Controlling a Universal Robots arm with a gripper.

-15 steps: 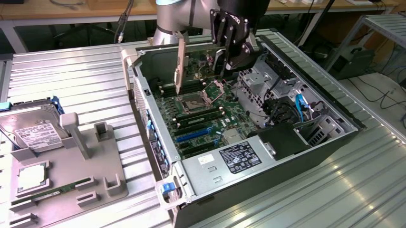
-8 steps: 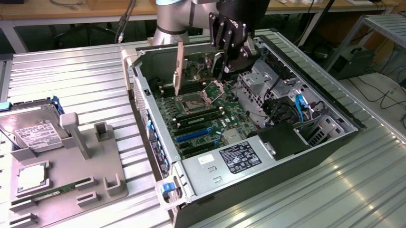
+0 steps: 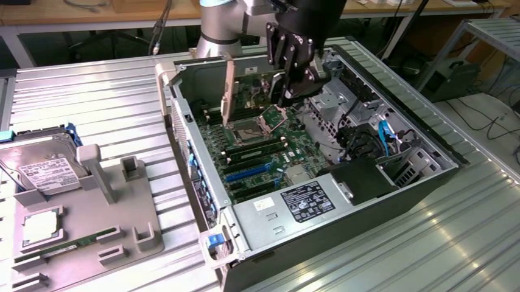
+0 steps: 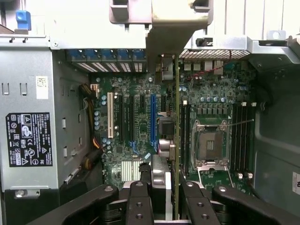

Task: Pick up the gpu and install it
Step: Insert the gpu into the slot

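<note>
Pincer [image 4: 165, 190] clenched on gpu [image 4: 176, 108], arm pointing down over motherboard [image 4: 136, 117].

**Exterior view:** raised and off to one side, angled down at the open computer case [image 3: 341, 243] (lying on its side, open face up) and the ribbed table [image 3: 106, 103]; middle distance.

**Wrist view:** close, facing straight into the case past the gripper [image 4: 165, 192] and the edge-on gpu [image 4: 168, 37].

**Shared ground:** motherboard [image 4: 136, 122], CPU socket [image 3: 248, 129], power-supply label [image 4: 28, 139].
</note>
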